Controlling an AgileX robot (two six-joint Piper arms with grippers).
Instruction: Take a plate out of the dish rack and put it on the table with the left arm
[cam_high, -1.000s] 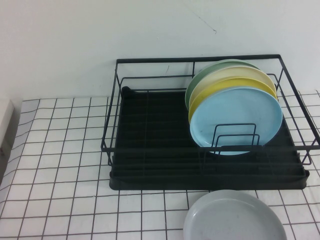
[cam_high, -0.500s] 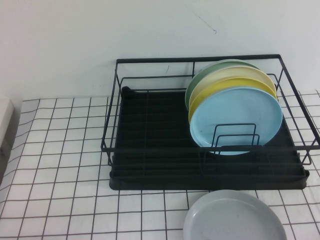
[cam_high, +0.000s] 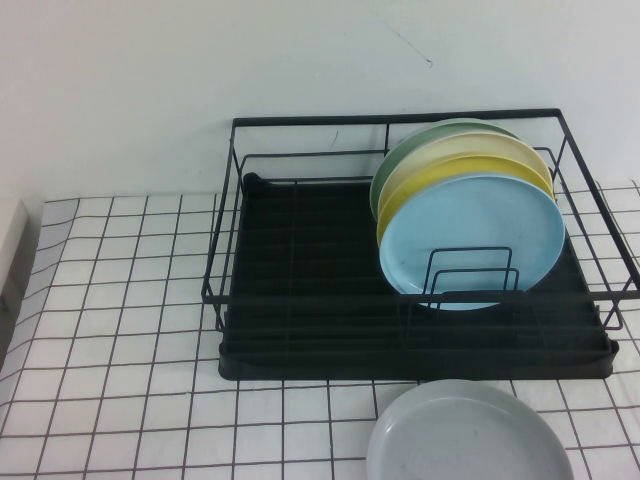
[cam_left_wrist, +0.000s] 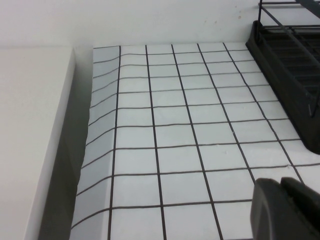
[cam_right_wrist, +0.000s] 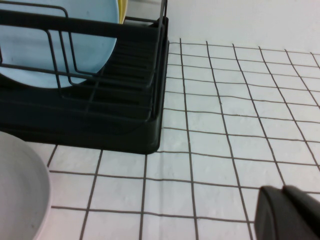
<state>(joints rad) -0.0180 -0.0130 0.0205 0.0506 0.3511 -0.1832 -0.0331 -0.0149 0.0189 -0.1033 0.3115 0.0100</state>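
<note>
Nothing done yet, I judge: the plate stands upright in the dish rack, right of centre, frontmost of the stack. Left gripper hovers over the worktop beside the rack, fingers clenched, empty. Right gripper sits low over the worktop too; its fingers are closed, empty.

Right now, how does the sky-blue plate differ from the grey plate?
The sky-blue plate stands on edge in the dish rack, at the front of the stack; the grey plate lies flat on the table in front of the rack. One is light blue, the other pale grey. Both are round, plain, and similar in size.
</note>
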